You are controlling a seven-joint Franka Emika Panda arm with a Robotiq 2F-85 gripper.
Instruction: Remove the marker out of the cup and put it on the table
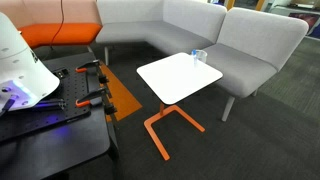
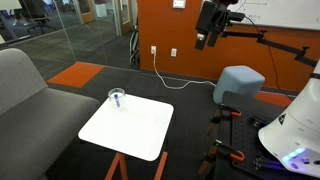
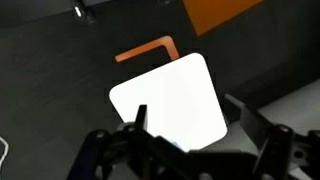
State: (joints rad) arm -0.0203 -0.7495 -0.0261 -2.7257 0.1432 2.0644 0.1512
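The hand [image 2: 206,39] hangs spread well above the desk [image 2: 135,130] (approach not begun), ready for the marker [image 2: 119,97] in the cup [image 2: 114,102] below.

1 table [image 2: 130,128]. 1 cup [image 2: 113,95]. 1 marker [image 2: 118,100]. 1 gripper [image 2: 204,40]. 1 grey corner sofa [image 1: 140,25], 1 orange sofa [image 1: 55,35], 1 grey pouf [image 2: 240,84]. 1 black workbench [image 1: 50,125]. 2 orange-handled clamps [image 1: 92,70] on it.
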